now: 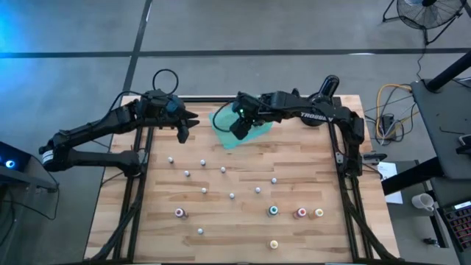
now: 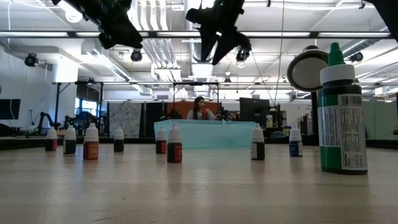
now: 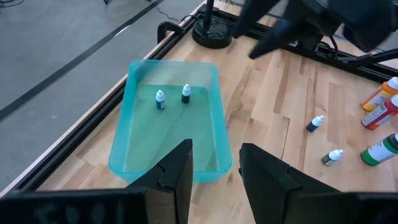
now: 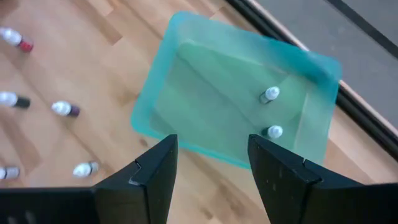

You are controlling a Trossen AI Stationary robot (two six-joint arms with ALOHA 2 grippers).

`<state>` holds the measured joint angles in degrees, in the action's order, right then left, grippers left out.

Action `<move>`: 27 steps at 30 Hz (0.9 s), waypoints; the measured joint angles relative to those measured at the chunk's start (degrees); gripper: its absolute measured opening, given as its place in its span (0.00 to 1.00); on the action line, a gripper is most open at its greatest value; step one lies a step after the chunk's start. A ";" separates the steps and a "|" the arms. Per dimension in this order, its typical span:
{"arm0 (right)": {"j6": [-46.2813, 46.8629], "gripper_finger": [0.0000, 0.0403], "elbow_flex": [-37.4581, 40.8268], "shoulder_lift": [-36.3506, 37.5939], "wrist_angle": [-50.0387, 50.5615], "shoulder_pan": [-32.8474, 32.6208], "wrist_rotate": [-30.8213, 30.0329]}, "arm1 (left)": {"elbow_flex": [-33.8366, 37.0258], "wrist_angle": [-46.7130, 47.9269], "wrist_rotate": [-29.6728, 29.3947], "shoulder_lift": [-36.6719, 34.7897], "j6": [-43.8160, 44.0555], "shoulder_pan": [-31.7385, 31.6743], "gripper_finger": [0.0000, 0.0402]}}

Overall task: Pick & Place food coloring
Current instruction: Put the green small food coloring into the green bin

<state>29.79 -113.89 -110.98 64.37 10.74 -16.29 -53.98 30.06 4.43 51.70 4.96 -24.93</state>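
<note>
wooden table (image 1: 243, 221): scattered food coloring (image 1: 223, 170), teal tray (image 3: 171, 124).

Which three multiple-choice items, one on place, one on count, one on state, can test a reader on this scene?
1. The right tool is
A. above the tray
B. at the table's near edge
C. off the table

2. Bottles in the tray:
A. none
B. two
C. five

3. The left tool is
A. shut on a bottle
B. open and empty
C. shut and empty

Answers:
1 A, the high view shows it over the teal tray.
2 B, both wrist views show two.
3 B, its fingers stand apart with nothing between.
</note>
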 joint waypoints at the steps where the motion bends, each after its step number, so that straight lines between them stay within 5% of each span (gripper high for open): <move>1: 0.05 0.47 0.00 0.00 0.47 -0.52 0.00 | 0.00 0.00 0.00 0.00 0.54 0.00 0.26; 6: 0.24 0.47 0.00 0.00 2.51 -3.07 -0.03 | 0.00 -0.12 0.68 -0.06 21.94 0.01 0.26; 15: 3.23 0.47 0.00 0.00 2.96 -4.91 -0.23 | -0.02 -1.37 3.50 -0.09 26.84 0.04 0.26; 21: 4.76 0.47 0.00 0.00 2.81 -4.87 -0.39 | -0.22 7.61 14.01 -0.71 19.77 0.63 0.26; 27: 6.25 0.47 0.00 0.00 2.73 -5.15 -0.38 | -0.98 28.42 8.19 -3.63 8.46 1.73 0.26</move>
<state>36.04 -113.89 -110.98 67.10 5.59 -16.67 -54.96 58.49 12.62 48.07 13.42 -23.20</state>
